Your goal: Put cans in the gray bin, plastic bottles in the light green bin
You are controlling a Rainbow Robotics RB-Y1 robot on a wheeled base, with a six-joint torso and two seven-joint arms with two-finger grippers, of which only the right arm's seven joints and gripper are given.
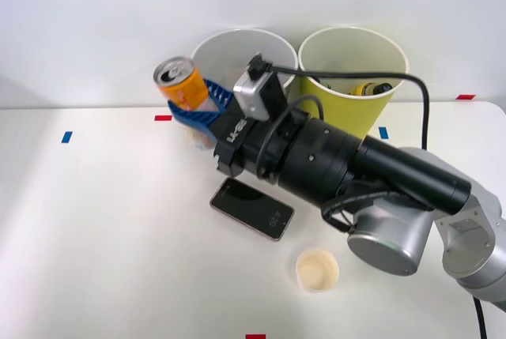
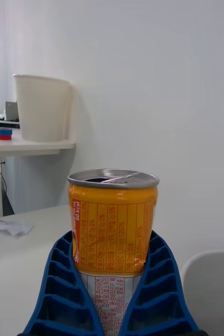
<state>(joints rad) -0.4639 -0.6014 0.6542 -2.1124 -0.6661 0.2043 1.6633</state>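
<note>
Currently the right claw (image 1: 192, 110) is clamped on the can (image 1: 182, 84), blue ribbed fingers (image 2: 59, 283) pressing both sides of its lower body; orange band and silver top with opened tab stick out above the fingers. The can is tilted and held in the air, up off the tabletop (image 1: 103, 220), just left of the gray bin (image 1: 225, 50) and level with its rim, not yet over the opening. The light green bin (image 1: 340, 106) stands upright touching or just beside the gray one on its right, with a yellowish item lying inside. A black smartphone (image 1: 251, 208) lies flat on the tabletop under the forearm, and a small cream paper cup (image 1: 317, 269) stands upright nearer the robot, apart from the phone. Small blue and red tape marks dot the tabletop
</note>
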